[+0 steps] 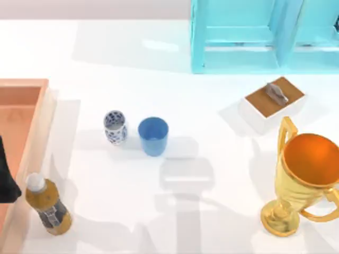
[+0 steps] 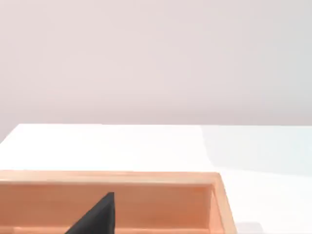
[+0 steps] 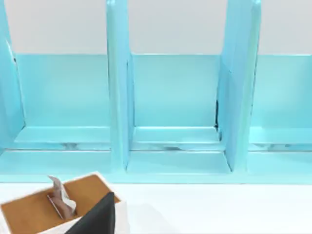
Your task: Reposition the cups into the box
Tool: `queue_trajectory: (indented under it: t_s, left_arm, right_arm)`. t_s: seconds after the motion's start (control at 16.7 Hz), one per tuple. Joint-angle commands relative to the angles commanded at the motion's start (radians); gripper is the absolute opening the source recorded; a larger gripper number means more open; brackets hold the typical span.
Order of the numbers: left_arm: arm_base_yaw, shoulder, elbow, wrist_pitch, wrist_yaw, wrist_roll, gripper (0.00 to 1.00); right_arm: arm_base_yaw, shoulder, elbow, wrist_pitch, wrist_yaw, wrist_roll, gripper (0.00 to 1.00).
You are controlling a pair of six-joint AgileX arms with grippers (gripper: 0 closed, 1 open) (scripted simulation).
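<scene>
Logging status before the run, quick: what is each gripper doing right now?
Left gripper: over the box at the table's left edge; open or shut cannot be told.
Right gripper: near the white block; cannot be told.

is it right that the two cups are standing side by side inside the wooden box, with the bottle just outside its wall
Not quite. The floral cup and the blue cup do stand side by side, but on the white table, to the right of the wooden box, not inside it. The top view shows this. The bottle stands just outside the wall.
</scene>
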Motion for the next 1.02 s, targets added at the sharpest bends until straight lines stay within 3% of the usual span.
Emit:
queue_trajectory:
  t_s: [0.24,0.48,0.72,1.02]
  left_arm:
    - [-0.008,0.029,0.02,-0.023,-0.001,0.0,1.0]
    - [-0.056,0.207,0.147,-0.153,-0.004,-0.007,1.0]
    - [-0.132,0.501,0.381,-0.359,-0.006,-0.038,1.0]
    - [-0.24,0.944,0.791,-0.658,0.0,-0.118,1.0]
  right_arm:
    - [0.0,0.0,0.0,0.0,0.0,0.0,1.0]
    - [0.0,0.0,0.0,0.0,0.0,0.0,1.0]
    - [0.0,0.0,0.0,0.0,0.0,0.0,1.0]
    - [0.0,0.0,0.0,0.0,0.0,0.0,1.0]
